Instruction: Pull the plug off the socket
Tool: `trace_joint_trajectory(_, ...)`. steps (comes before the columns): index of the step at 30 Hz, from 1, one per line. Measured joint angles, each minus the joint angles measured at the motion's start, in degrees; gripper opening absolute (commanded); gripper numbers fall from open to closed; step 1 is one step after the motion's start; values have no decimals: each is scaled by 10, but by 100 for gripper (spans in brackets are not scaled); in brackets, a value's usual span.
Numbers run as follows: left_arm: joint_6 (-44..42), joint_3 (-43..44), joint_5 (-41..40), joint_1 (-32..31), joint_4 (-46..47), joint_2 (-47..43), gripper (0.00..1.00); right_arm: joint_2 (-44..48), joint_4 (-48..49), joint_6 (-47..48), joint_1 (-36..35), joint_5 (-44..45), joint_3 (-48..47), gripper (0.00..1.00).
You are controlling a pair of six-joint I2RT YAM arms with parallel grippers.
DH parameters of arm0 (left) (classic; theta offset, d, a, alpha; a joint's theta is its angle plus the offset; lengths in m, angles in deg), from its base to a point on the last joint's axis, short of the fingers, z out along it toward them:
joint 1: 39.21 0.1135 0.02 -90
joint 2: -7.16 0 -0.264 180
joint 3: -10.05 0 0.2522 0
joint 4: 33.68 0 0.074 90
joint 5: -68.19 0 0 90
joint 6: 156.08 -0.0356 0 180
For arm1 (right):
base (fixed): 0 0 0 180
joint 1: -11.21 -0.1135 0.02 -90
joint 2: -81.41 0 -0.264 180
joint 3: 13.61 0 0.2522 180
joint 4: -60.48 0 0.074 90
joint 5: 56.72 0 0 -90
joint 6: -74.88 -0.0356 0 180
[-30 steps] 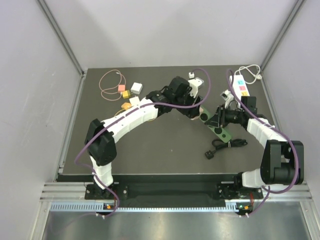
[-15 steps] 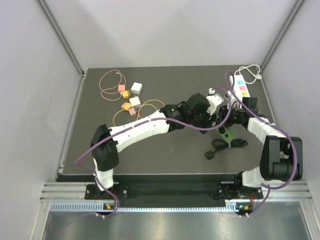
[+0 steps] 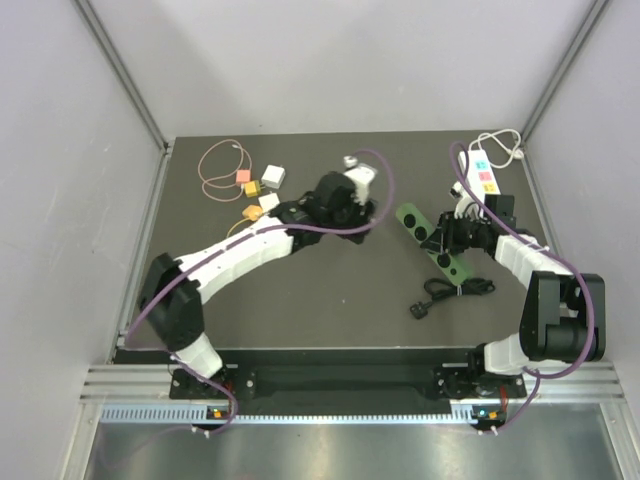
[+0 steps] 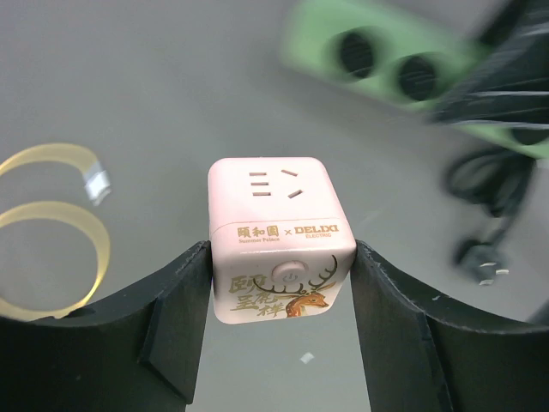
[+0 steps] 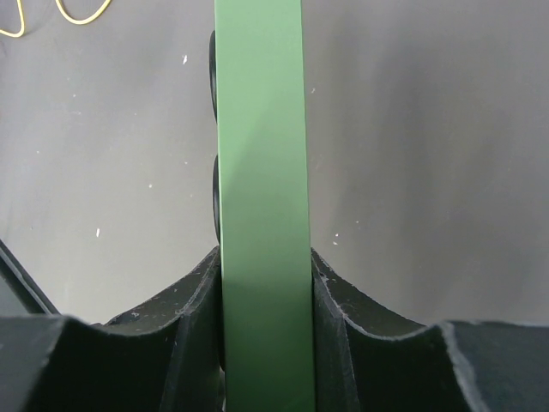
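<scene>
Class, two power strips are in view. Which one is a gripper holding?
The green power strip, clamped edge-on in the right gripper; the white power strip lies free at the far right corner.

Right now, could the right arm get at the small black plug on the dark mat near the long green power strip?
Probably not yet. The right gripper is shut on the green power strip, so its jaws are taken. The black plug lies close by on bare mat, nothing covering it.

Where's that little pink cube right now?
The pink cube is clamped between the left fingers, toward the back middle of the table in the top view, left of the green strip.
</scene>
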Motion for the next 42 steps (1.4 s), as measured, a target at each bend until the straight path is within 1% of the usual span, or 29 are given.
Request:
trace_joint_trajectory(8, 63, -194, -8, 178, 30, -139, 0, 0, 0, 0, 1, -3, 0, 0)
trace_joint_trajectory(12, 82, -268, -8, 263, 35, -179, 0, 0, 0, 0, 3, -5, 0, 0)
trace_joint_trajectory(16, 85, -312, -10, 324, 35, -193, 0, 0, 0, 0, 4, -6, 0, 0)
trace_joint_trajectory(21, 86, -337, -12, 375, 48, -191, 1, 0, 0, 0, 4, -9, 0, 0)
trace_joint_trajectory(22, 86, -339, -12, 383, 52, -189, 13, 0, 0, 0, 5, -10, 0, 0)
trace_joint_trajectory(23, 86, -339, -12, 393, 61, -181, 13, 0, 0, 0, 5, -10, 0, 0)
trace_joint_trajectory(25, 86, -337, -9, 398, 69, -168, 19, 0, 0, 0, 7, -11, 0, 0)
trace_joint_trajectory(26, 86, -334, -6, 399, 73, -157, 28, 0, 0, 0, 9, -12, 0, 0)
trace_joint_trajectory(28, 86, -325, 0, 400, 75, -131, 40, 0, 0, 0, 12, -14, 0, 0)
trace_joint_trajectory(29, 86, -322, 6, 401, 74, -123, 48, 0, 0, 0, 13, -14, 0, 0)
trace_joint_trajectory(31, 85, -314, 12, 401, 74, -117, 57, 0, 0, 0, 15, -16, 0, 0)
trace_joint_trajectory(32, 85, -310, 15, 402, 74, -116, 57, 0, 0, 0, 16, -16, 0, 0)
trace_joint_trajectory(37, 83, -293, 28, 403, 73, -116, 68, 0, 0, 0, 20, -18, 0, 0)
trace_joint_trajectory(38, 82, -291, 33, 403, 73, -118, 70, 0, 0, 0, 21, -18, 0, 0)
trace_joint_trajectory(39, 82, -291, 39, 403, 72, -119, 76, 0, 0, 0, 21, -19, 0, 0)
trace_joint_trajectory(42, 79, -291, 51, 403, 71, -131, 79, 0, 0, 0, 24, -19, 0, 0)
